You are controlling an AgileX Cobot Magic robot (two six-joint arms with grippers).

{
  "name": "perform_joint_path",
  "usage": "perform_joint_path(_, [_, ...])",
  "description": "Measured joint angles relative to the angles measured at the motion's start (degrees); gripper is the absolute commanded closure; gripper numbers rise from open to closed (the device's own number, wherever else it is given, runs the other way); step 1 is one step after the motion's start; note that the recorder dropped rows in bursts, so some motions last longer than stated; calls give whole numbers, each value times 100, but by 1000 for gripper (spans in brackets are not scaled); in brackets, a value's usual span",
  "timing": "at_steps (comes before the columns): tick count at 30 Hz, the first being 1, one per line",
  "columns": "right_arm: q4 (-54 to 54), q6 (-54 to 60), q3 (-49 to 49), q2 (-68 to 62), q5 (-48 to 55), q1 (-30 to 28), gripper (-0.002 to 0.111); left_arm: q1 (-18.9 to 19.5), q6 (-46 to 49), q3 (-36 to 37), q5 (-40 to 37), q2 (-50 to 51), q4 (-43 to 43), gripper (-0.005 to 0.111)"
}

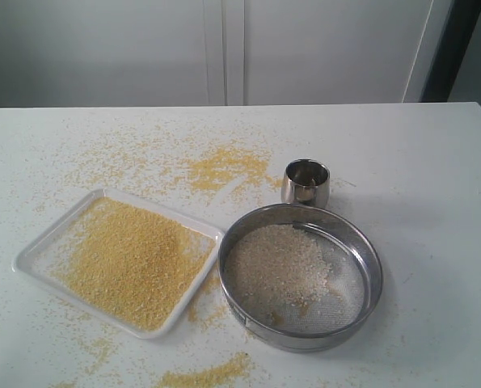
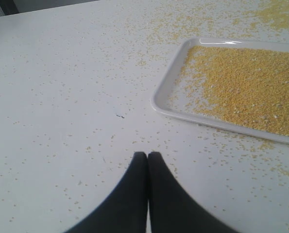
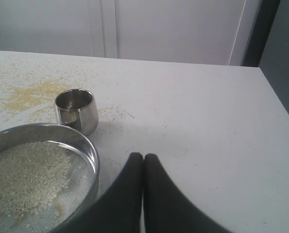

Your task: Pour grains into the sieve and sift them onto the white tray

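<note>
Your left gripper (image 2: 147, 156) has its fingers pressed flat together with nothing between them, over speckled table (image 1: 434, 162). Your right gripper (image 3: 143, 158) is closed and empty in the same way, just beside the sieve (image 1: 371, 252).

In the exterior view the sieve sits lower right of centre. It holds the whitish grains (image 1: 276, 267), with a few yellow flecks on the mesh. Its rim lies just beside the right corner of the white tray (image 1: 30, 257), at lower left, which carries the yellow fines (image 1: 131, 263). The steel cup (image 1: 305, 183) stands upright close behind the sieve.

The sifting looks largely done, so the main risk is disturbance:
- **Closed fingers:** moving in on the sieve rim with them shut would likely shove it into the tray corner and scatter the fines.
- **Off the tray:** lifting or shaking the sieve away from the tray would add to the spilled grains (image 1: 224, 168).
- **The cup:** a wide swing on the right could topple it.
</note>
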State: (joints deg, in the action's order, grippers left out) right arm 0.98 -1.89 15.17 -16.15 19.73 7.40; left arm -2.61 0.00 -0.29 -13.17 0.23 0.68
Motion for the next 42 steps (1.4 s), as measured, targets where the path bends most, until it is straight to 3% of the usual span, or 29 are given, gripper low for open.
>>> perform_joint_path(22, [-98, 0, -1180, 1236, -21, 0, 108, 0, 0, 0, 0, 0, 0, 107])
perform_joint_path(42, [-98, 0, -1491, 1584, -134, 0, 108, 0, 0, 0, 0, 0, 0, 107])
